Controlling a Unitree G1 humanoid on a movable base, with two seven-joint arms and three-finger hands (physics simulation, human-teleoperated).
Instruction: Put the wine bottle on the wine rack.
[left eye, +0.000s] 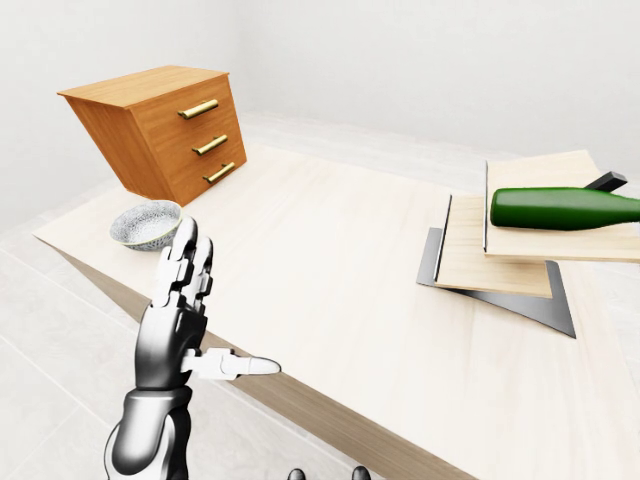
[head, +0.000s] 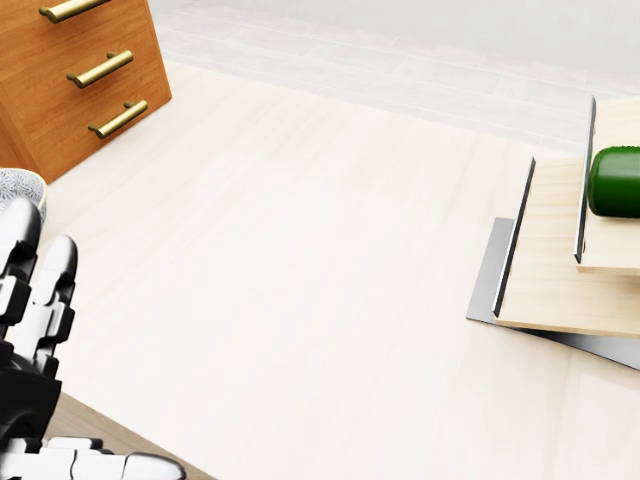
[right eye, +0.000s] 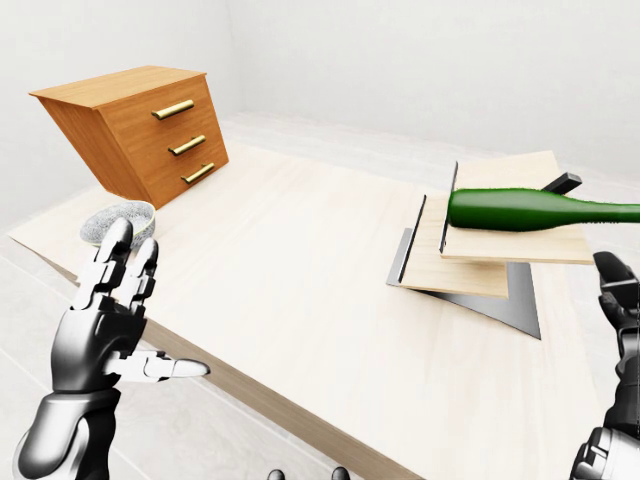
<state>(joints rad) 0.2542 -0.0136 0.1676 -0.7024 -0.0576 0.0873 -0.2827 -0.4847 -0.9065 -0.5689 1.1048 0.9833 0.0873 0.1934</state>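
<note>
Glossy green wine bottle (right eye: 540, 209) lies on stepped wooden rack (right eye: 480, 262); left hand (left eye: 180, 320) spread wide, right hand (right eye: 618, 300) unclear.

One green wine bottle (right eye: 530, 209), one stepped wooden wine rack (left eye: 510, 262), one patterned bowl (left eye: 146, 223), one wooden drawer chest (left eye: 160, 130) carrying three brass handles, and one pale table (left eye: 320, 290) are visible, along with two robot hands: left hand (left eye: 180, 320), right hand (right eye: 622, 300).
</note>
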